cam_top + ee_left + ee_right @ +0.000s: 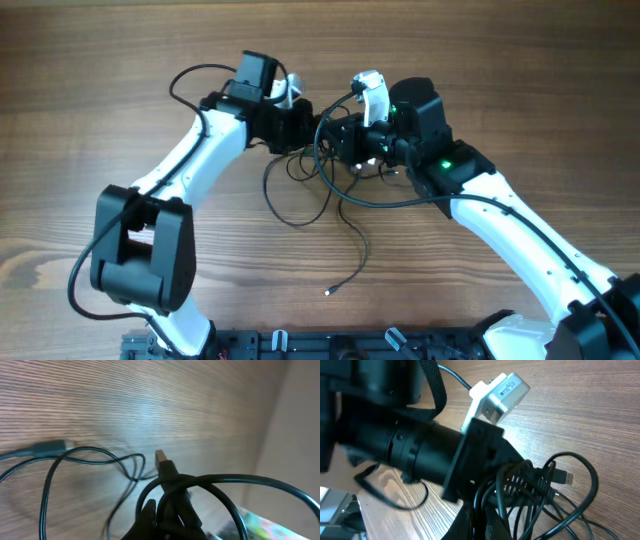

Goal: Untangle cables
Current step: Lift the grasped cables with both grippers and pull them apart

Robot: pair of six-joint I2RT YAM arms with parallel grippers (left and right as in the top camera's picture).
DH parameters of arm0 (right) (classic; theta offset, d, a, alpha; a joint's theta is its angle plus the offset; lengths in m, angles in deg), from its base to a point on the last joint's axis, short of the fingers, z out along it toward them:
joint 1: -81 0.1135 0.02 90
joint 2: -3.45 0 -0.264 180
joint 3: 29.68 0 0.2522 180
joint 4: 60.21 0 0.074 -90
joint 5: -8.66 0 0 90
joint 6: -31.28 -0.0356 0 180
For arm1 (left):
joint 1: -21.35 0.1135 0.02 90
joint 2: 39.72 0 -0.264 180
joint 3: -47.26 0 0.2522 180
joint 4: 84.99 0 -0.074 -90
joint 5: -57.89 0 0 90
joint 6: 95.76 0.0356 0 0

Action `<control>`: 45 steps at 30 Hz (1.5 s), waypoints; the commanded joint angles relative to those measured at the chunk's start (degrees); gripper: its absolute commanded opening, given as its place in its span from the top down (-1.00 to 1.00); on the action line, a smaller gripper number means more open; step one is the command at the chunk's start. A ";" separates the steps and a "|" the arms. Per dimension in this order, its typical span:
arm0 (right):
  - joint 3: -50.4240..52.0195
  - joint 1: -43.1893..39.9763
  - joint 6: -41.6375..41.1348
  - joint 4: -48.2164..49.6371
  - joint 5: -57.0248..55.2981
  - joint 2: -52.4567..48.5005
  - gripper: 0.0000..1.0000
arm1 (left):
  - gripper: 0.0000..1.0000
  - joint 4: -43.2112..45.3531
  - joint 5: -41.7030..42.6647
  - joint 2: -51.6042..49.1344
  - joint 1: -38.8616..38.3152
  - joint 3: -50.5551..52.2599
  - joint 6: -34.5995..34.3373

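Observation:
The cables are thin black wires bunched on the wooden table between my two arms. One strand trails toward the front and ends in a small plug. My left gripper is shut on a cable; in the left wrist view a metal plug sticks up past its fingers. A black loop curls around them. From the right, my right gripper meets it, shut on several strands of the bundle in the right wrist view. A plug end pokes out to the side.
The left arm's black wrist and white camera block fill the upper left of the right wrist view, close to the right fingers. A black rail runs along the table's front edge. Thicker arm cords arc beside the left arm.

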 commanded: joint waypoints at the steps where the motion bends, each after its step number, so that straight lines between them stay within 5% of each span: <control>1: -2.19 0.68 2.95 0.76 4.55 5.64 0.92 | 0.92 0.15 7.58 -3.54 5.42 1.84 -0.81; 7: -2.14 0.74 6.60 -0.85 2.27 3.91 0.91 | 0.92 0.37 18.29 -3.54 7.54 1.84 5.81; 13: -2.14 0.79 27.52 -8.68 12.50 2.84 0.91 | 0.92 4.02 24.24 -3.54 7.58 1.84 8.74; 15: -2.14 0.76 25.90 -10.16 8.44 2.84 0.78 | 0.92 5.42 24.28 -3.54 7.58 1.81 8.79; 19: -2.14 0.76 19.65 -9.79 7.10 2.84 0.91 | 0.83 5.53 22.56 -3.54 7.72 1.81 8.81; 24: -2.14 0.76 21.03 -10.91 2.40 2.73 0.91 | 0.15 4.13 22.58 -3.23 9.94 1.81 9.01; 26: -2.14 0.72 21.27 -11.08 2.71 2.71 0.91 | 0.13 3.96 22.60 -3.21 10.40 1.81 9.01; 29: -2.14 0.72 20.70 -10.99 3.32 2.29 0.91 | 0.44 3.93 22.62 -3.21 10.47 1.81 9.33; 35: -2.14 -0.22 15.67 -7.76 11.87 -2.34 0.91 | 0.24 2.40 22.80 -3.21 10.40 1.81 11.65; 38: -2.14 -1.79 14.73 -3.32 20.39 -4.72 0.91 | -0.04 -0.57 22.71 -3.21 10.08 1.81 15.54; 41: -2.14 -3.89 11.74 1.53 27.15 -6.05 0.91 | 0.33 -3.45 21.35 -3.21 8.81 1.81 17.62; 43: -2.14 -5.66 9.14 2.67 27.21 -6.14 0.91 | 0.84 -4.11 18.34 -3.21 7.96 1.81 17.53; 45: -2.14 -8.00 7.65 3.34 29.86 -6.14 0.91 | 0.92 -5.35 13.07 -3.21 7.65 1.81 17.35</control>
